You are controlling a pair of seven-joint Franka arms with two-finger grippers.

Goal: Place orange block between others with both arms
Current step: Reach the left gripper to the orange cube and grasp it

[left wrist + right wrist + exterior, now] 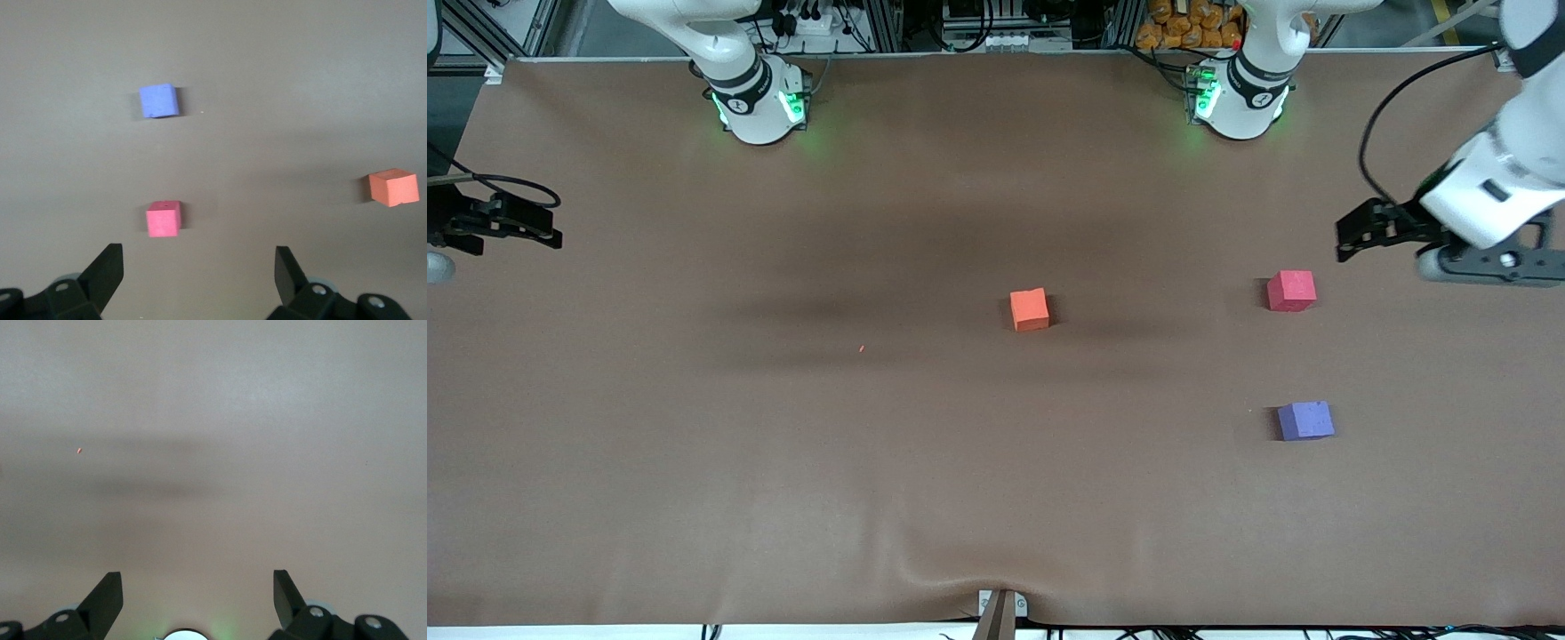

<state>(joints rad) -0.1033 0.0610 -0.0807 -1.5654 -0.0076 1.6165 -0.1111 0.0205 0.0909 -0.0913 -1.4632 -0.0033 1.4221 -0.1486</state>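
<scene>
Left pincer up over the left arm's end of the desk, spread wide, gripping nothing, near the pinkish-red block. Right pincer likewise wide apart and empty, over the right arm's end of the desk, waiting. Orange block flat on the brown desk around the middle, well apart from both pincers. Purple-blue block nearer to the front camera than the pinkish-red one, with bare desk between them.

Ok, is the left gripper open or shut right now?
Open: the left gripper shows its fingers spread wide with nothing between them.
</scene>
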